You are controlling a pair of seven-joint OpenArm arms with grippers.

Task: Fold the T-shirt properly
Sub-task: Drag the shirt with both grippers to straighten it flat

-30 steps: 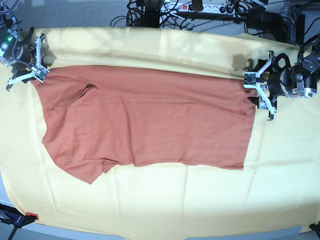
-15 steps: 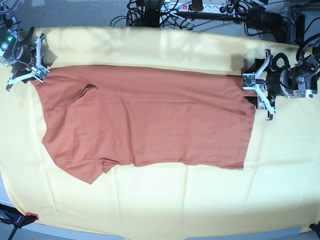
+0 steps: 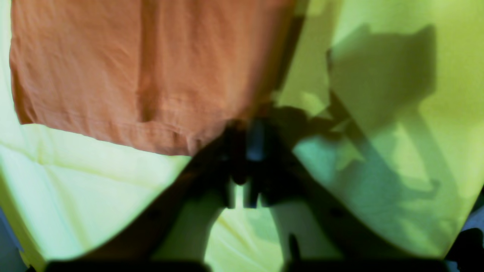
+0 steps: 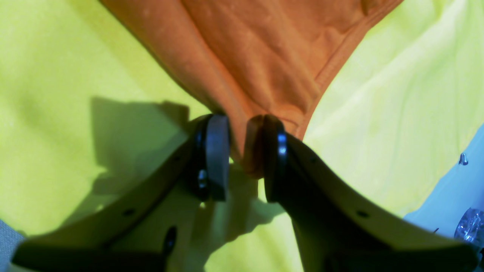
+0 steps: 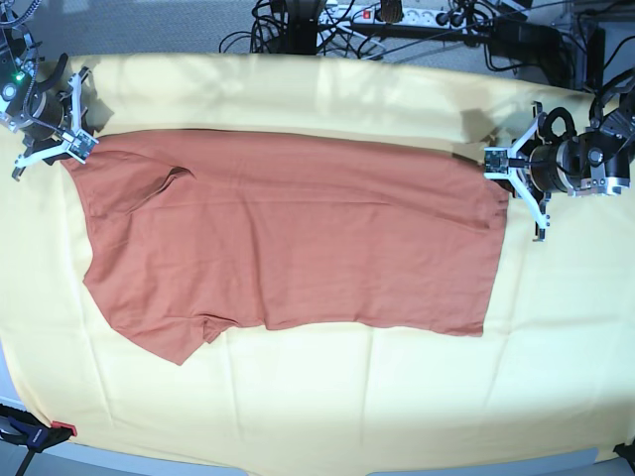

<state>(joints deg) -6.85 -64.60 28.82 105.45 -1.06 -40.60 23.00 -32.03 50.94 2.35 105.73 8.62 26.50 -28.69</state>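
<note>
Base view evenly lit, sharp; left wrist view blurred w/ greenish cast; hard shadows cast in both wrist views.

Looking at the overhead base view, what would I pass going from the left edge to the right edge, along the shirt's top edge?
right gripper → T-shirt → left gripper, all on the yellow cloth.

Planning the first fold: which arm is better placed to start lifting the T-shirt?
Both, roughly equally: the right gripper pinches the T-shirt at one far corner, the left gripper has closed at the opposite far corner. I would lift together.
</note>
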